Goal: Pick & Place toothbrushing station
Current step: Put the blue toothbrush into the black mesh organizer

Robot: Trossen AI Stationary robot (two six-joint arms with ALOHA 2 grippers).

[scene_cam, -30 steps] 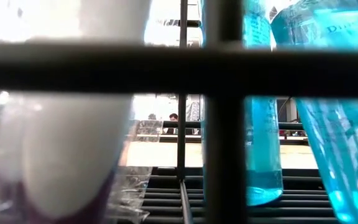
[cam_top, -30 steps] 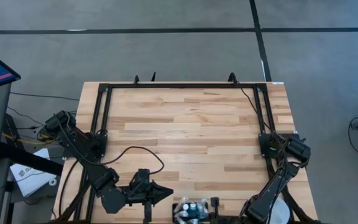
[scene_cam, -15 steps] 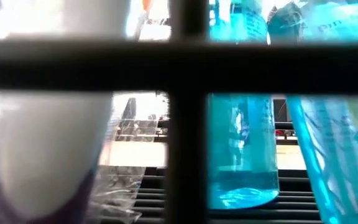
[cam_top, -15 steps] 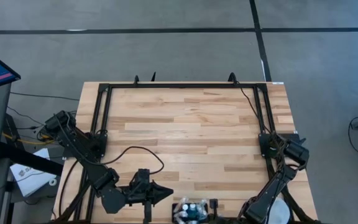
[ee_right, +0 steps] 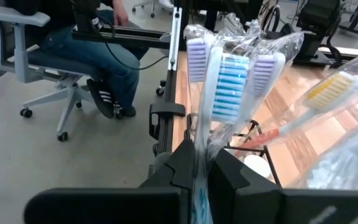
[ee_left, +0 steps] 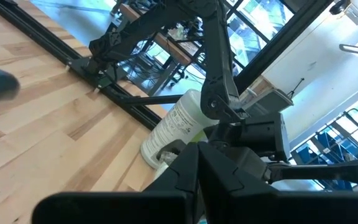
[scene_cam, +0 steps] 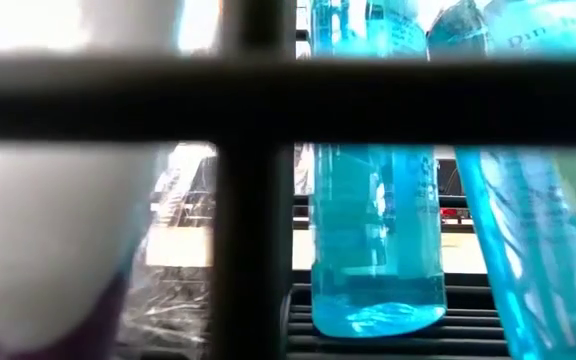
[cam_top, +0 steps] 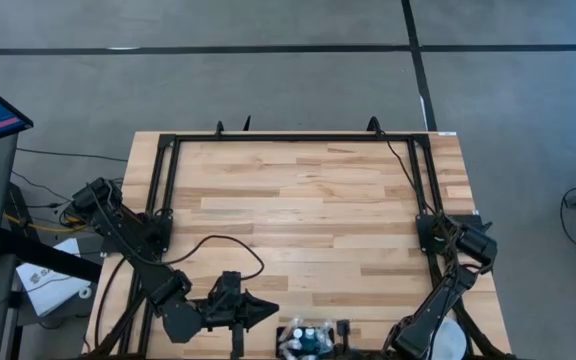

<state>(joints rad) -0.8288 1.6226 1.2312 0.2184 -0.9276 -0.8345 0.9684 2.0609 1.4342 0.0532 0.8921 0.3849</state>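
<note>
The toothbrushing station (cam_top: 308,338) is a low black holder at the table's near edge, filled with blue bottles and wrapped toothbrushes. It stands right in front of the low camera, so its black bars (scene_cam: 253,200), a blue bottle (scene_cam: 373,230) and a white object (scene_cam: 58,230) fill that view. My right gripper (cam_top: 343,328) is at the station's right side, shut on its contents (ee_right: 199,165). My left gripper (cam_top: 273,312) lies just left of the station, shut and empty (ee_left: 199,165). My right gripper pinches the lower part of the clear-wrapped toothbrush bundle (ee_right: 199,186) between its two fingers. The brush heads (ee_right: 229,87) stick out beyond the fingertips. It comes about level from the table's right. The fingers hide the rest of the contact.
A white round canister (cam_top: 451,342) sits at the near right corner beside the right arm, and also shows in the left wrist view (ee_left: 176,127). A black frame (cam_top: 293,137) runs along the far, left and right sides of the table. A seated person (ee_right: 98,56) is beyond the table.
In the low view the station's upright black bar and the blue bottle have shifted steadily to the left. The station has slid a little across the camera's front with my right gripper. The high view shows almost no movement.
</note>
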